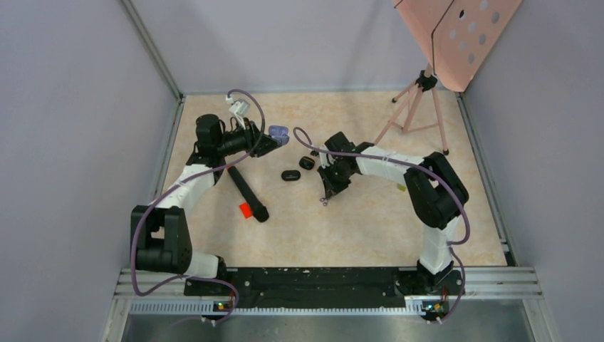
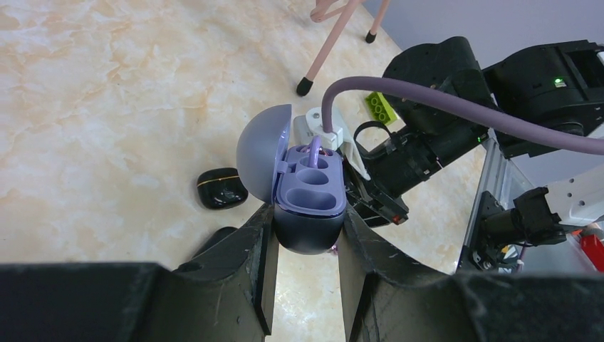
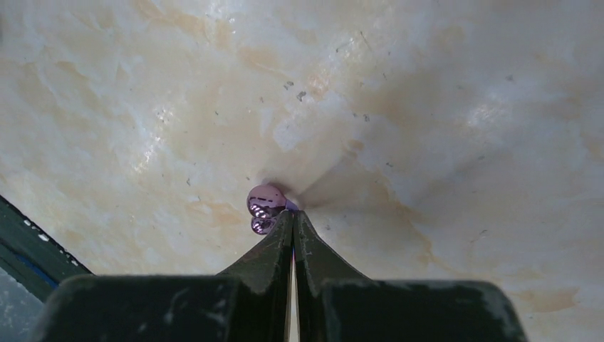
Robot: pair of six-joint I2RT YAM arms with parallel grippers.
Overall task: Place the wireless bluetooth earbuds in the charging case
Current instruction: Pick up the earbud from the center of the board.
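My left gripper (image 2: 308, 231) is shut on the dark lower shell of a purple charging case (image 2: 313, 187), held above the table with its lid (image 2: 263, 153) swung open. The case's far socket holds a pale purple earbud (image 2: 314, 149); the near socket is empty. In the top view this case (image 1: 277, 133) sits at the left gripper's tip. My right gripper (image 3: 293, 215) is shut, pointing down at the table, and its tips pinch a thin part of a shiny purple earbud (image 3: 265, 201) that bulges out to the left of the fingers. From above, the right gripper (image 1: 326, 199) is right of centre.
Two black oval cases (image 1: 290, 175) (image 1: 307, 162) lie between the arms. A long black microphone (image 1: 248, 194) with a red piece (image 1: 246, 210) lies on the left. A pink tripod (image 1: 417, 107) stands at the back right. A green block (image 2: 381, 107) lies in front of the right forearm.
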